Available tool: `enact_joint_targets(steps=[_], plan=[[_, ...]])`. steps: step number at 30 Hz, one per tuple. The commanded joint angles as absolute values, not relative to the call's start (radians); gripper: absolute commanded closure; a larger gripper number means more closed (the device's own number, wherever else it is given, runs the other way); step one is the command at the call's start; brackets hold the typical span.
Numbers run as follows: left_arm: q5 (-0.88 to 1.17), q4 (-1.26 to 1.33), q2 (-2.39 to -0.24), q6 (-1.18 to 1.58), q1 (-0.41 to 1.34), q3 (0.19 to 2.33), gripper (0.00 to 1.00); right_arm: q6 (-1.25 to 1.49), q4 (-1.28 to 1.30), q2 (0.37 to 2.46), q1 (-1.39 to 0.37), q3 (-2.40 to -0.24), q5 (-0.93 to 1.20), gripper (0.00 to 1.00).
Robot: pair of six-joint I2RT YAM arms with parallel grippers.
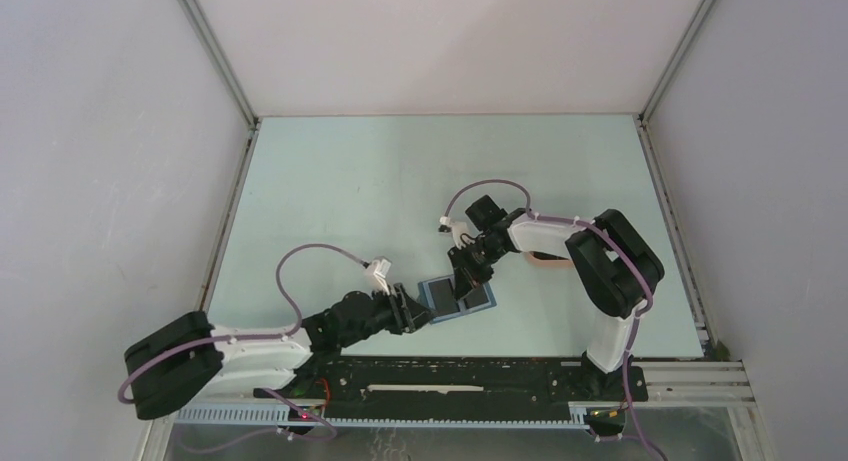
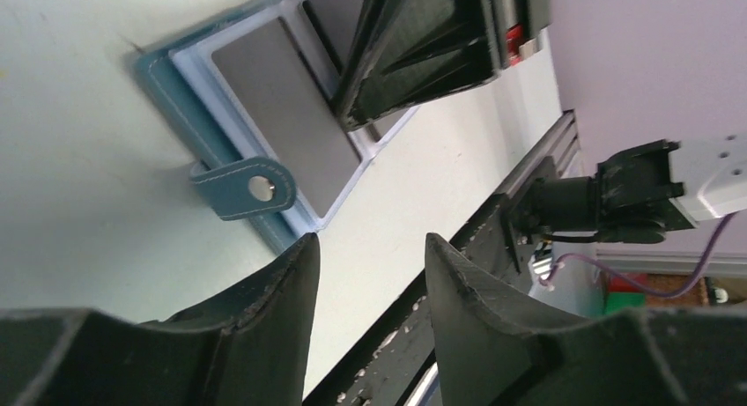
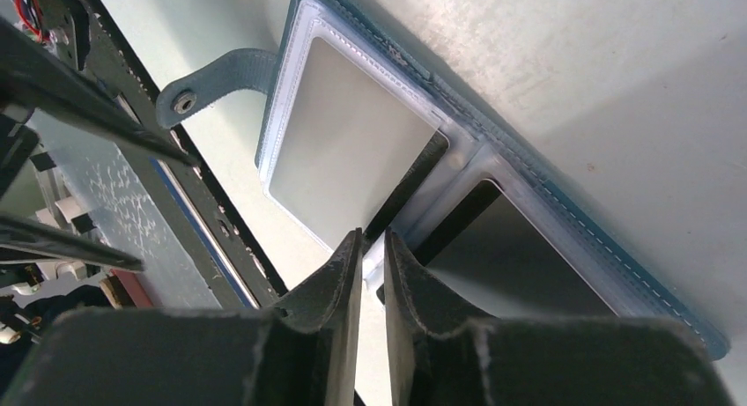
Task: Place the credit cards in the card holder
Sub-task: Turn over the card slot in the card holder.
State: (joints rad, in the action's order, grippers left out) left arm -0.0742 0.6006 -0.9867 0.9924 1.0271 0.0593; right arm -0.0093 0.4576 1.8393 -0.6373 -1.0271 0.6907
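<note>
Leaning right tool (image 1: 469,272) at card holder (image 1: 436,297)

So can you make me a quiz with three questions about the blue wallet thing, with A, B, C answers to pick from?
1. Where is the card holder?
A. in a tray
B. held up in the air
C. on the table, between the left gripper and the right gripper

2. What colour is its little strap with the snap button?
A. dark blue
B. red
C. yellow

3. How is the card holder right now?
A. snapped shut
B. lying open
C. rolled up

Answers:
1 C: the top view shows it flat on the table with a gripper at each side.
2 A: the left wrist view shows the strap in dark blue.
3 B: both wrist views show its light inside pockets facing up.
</note>
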Motion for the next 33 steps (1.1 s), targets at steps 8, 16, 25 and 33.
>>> enact_joint_targets(steps=[8, 16, 25, 33], plan=[[-0.069, 0.760, -1.200, 0.999, 1.035, 0.139, 0.46, -0.060, 0.495, 1.786, -0.598, -1.066, 0.761, 0.72], [-0.142, 0.639, -1.135, 0.984, 1.037, 0.171, 0.45, -0.084, 0.510, 1.771, -0.583, -1.077, 0.807, 0.70], [-0.176, 0.618, -1.212, 0.991, 1.037, 0.228, 0.47, -0.035, 0.506, 1.859, -0.589, -1.096, 0.799, 0.80], [-0.200, 0.600, -1.269, 1.010, 1.029, 0.245, 0.45, -0.013, 0.515, 1.909, -0.608, -1.109, 0.734, 0.82]])
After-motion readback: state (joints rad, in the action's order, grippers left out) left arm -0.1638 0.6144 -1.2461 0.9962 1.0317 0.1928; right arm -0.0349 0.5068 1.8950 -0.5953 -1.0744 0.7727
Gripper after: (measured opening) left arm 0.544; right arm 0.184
